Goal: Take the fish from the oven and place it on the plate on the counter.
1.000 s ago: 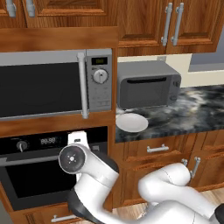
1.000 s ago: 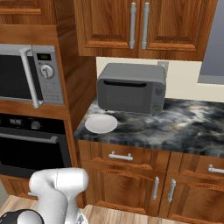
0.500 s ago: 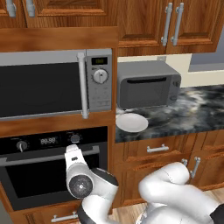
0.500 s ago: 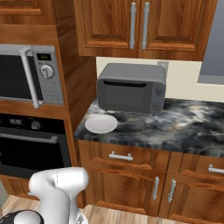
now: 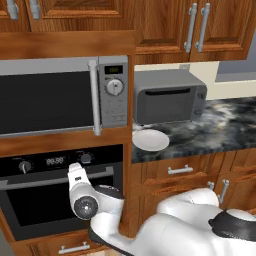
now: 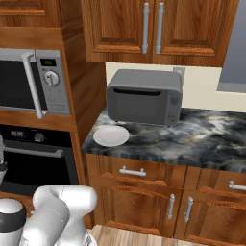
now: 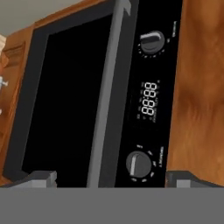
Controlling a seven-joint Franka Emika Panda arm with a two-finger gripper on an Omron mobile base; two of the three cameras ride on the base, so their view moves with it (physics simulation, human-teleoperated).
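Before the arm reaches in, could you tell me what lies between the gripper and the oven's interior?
The oven's closed black glass door with its silver bar handle, seen in the hand view; the open gripper faces it.

Dark marbled counter over brown wooden drawers; carries a white plate near its left end and a grey boxy appliance just behind.

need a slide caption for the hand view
Open gripper facing the closed oven, its silver bar handle running between the black glass door and the control strip with two knobs and a digital display.
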